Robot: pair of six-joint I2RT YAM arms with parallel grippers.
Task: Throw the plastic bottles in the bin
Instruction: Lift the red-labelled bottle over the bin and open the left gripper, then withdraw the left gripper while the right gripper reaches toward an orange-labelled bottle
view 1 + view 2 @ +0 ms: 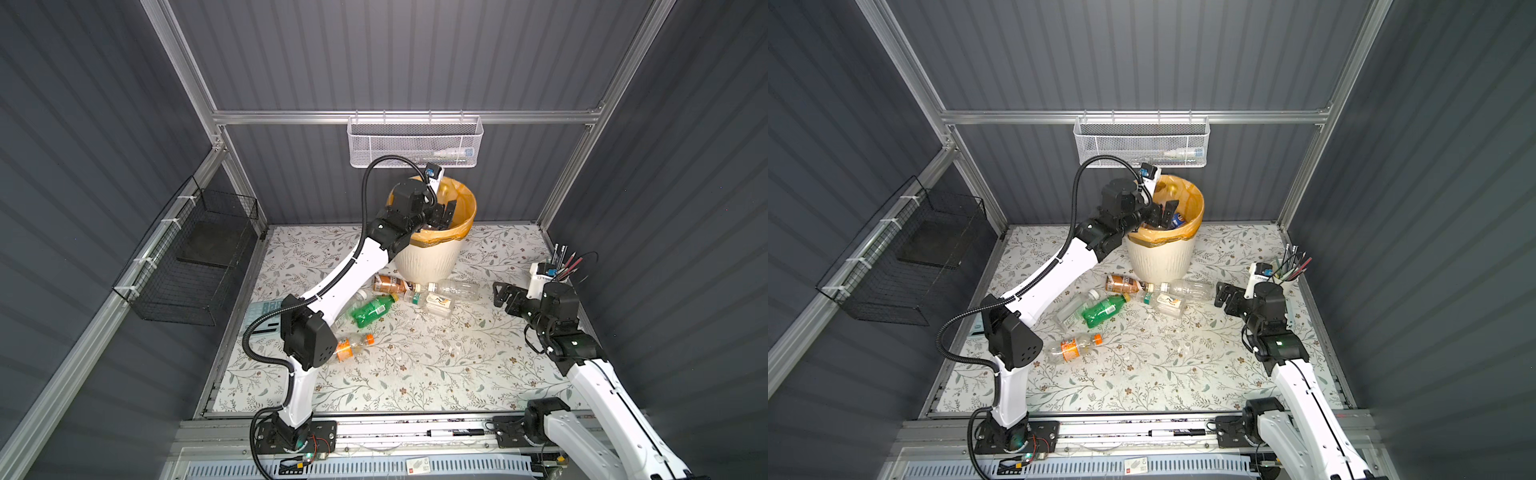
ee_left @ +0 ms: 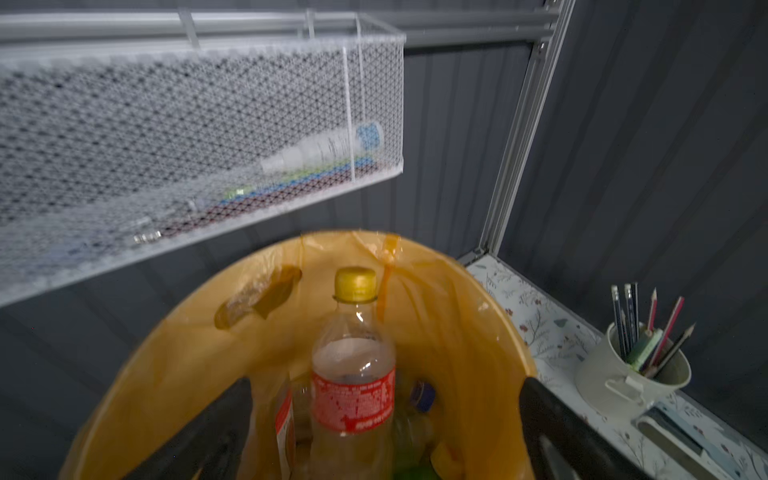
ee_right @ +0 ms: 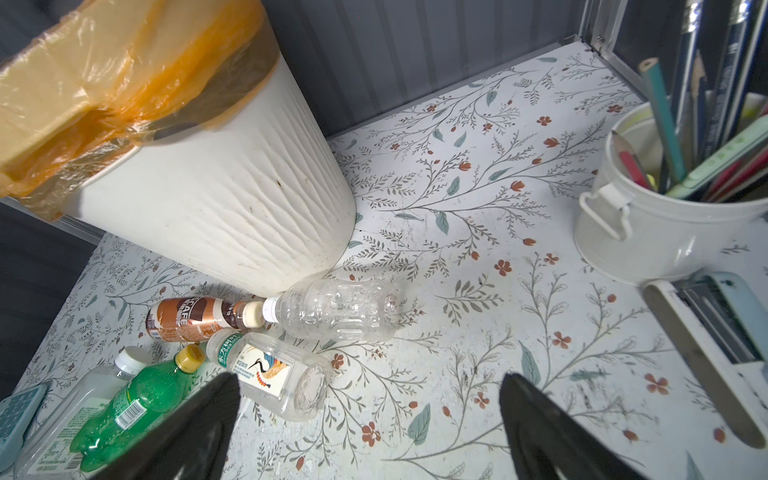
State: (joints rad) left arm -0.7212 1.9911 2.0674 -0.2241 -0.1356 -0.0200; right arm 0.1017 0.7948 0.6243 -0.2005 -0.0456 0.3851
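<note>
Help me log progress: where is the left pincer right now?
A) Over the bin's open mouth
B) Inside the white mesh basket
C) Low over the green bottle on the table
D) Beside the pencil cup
A: the left pincer hangs over the mouth of the bin with its jaws spread, and a red-labelled bottle sits untouched between them in the liner.

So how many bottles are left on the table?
6: by the bin, brown, clear, bird-labelled, green, white-capped; orange-labelled one apart. The left arm may hide more.

Grey ribbed walls (image 1: 395, 54), aluminium frame (image 1: 291, 117), floral tabletop (image 1: 415, 374)
</note>
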